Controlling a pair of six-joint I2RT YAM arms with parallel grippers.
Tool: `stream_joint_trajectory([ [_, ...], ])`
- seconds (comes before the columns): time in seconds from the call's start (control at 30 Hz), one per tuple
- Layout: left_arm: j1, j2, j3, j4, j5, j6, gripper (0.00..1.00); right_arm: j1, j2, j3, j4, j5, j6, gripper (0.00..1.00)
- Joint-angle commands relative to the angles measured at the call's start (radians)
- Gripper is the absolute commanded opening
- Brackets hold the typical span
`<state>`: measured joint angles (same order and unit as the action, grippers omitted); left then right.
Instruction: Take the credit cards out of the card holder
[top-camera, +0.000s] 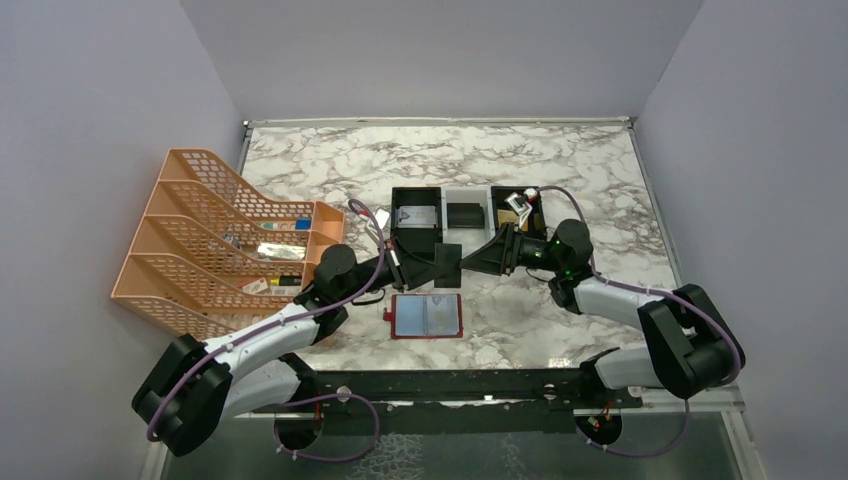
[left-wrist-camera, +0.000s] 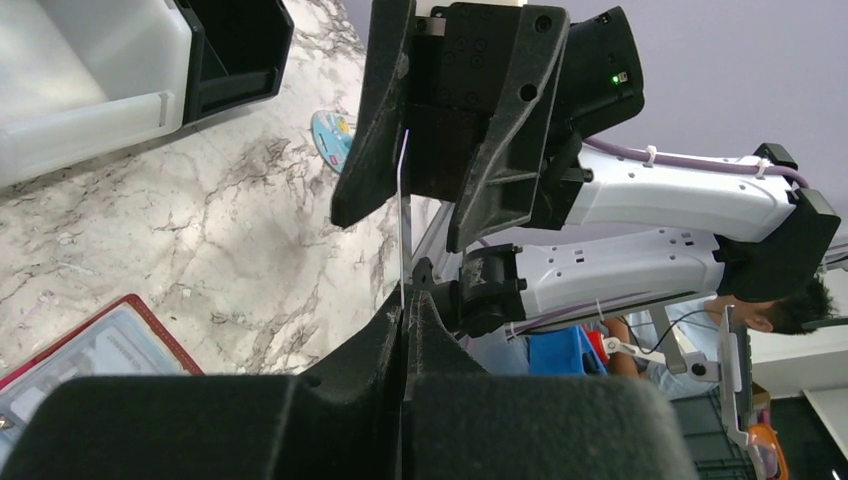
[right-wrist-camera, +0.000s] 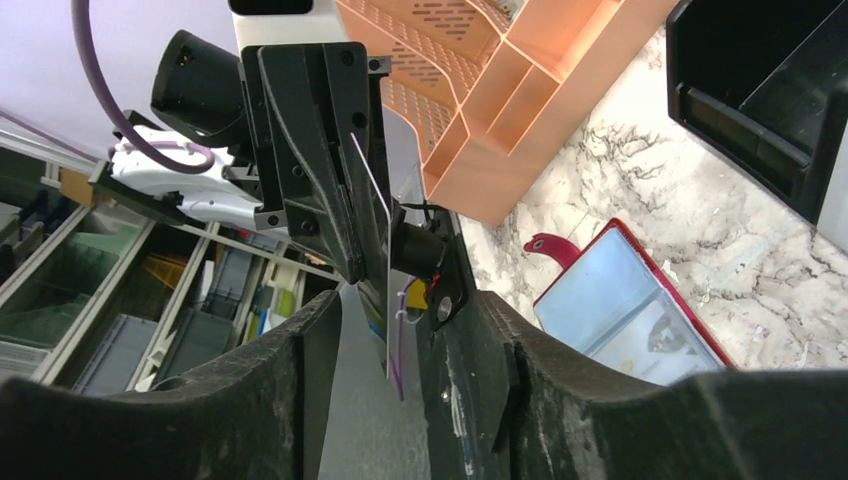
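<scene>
Bright even light, soft shadows, blurred near fingers (left-wrist-camera: 300, 420)

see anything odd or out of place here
Only one thing: a black credit card hangs in mid-air above the table, pinched by the left hand, with the right hand open around it. The card holder lies open and flat; nothing looks spilled.

A robotics lab: plain grey walls (top-camera: 100, 100) enclose a marble-patterned table (top-camera: 330, 170), shelved storage bins (right-wrist-camera: 60, 300) beyond.
</scene>
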<state>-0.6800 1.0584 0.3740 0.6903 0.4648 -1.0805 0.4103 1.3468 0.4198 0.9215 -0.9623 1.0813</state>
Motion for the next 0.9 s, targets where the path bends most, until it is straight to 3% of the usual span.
stream_joint_trajectory([
  [0.0,0.002,-0.006,-0.014,0.07,0.028,-0.011,0.0,0.0,0.037,0.023,0.121,-0.061,0.067,0.47],
  [0.1,0.0,0.007,-0.013,0.083,0.031,-0.016,0.0,0.005,0.05,0.029,0.161,-0.065,0.091,0.4],
  [0.3,-0.001,0.018,-0.022,0.107,0.036,-0.029,0.0,0.046,0.069,0.053,0.131,-0.042,0.078,0.37],
  [0.57,-0.003,0.023,-0.029,0.128,0.034,-0.042,0.0,0.074,0.119,0.053,0.225,-0.033,0.129,0.18],
  [0.87,-0.004,0.01,-0.052,0.138,0.017,-0.048,0.0,0.077,0.124,0.037,0.252,-0.026,0.146,0.05],
])
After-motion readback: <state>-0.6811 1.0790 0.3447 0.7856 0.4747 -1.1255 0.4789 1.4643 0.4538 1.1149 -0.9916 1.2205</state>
